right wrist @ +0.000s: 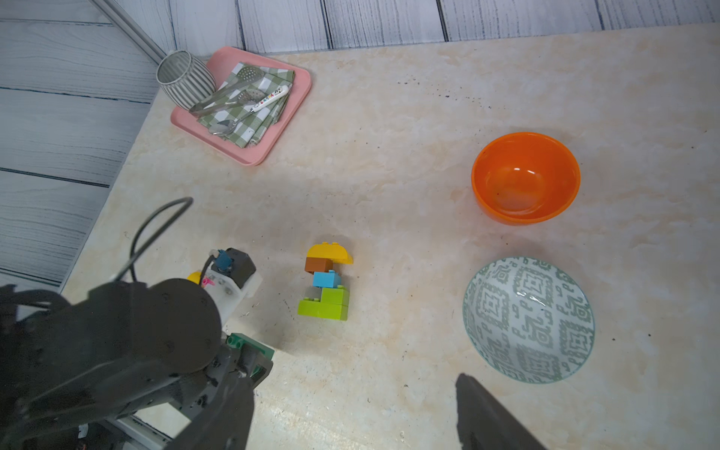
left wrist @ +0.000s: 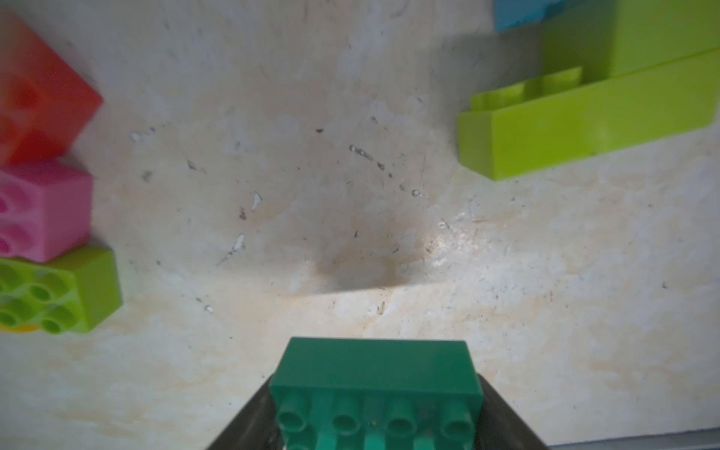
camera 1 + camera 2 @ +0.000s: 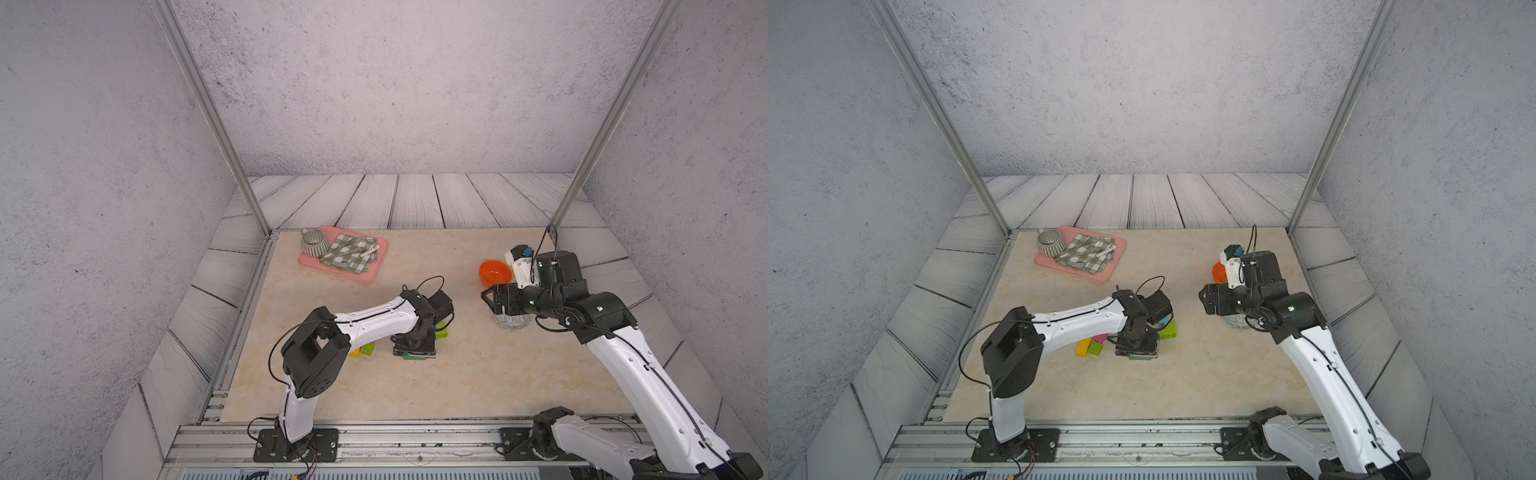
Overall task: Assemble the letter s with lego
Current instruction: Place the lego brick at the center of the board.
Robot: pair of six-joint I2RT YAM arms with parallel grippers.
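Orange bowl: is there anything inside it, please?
Nothing lies inside the orange bowl: the right wrist view shows its bottom bare, with only light reflections. In a top view the right arm covers part of the bowl, so less is seen there.

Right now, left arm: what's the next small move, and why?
Probably lift the dark green brick, clamped in the left gripper, and carry it toward the lime bricks of the partial build. The brick sits apart from that build, with bare table between.
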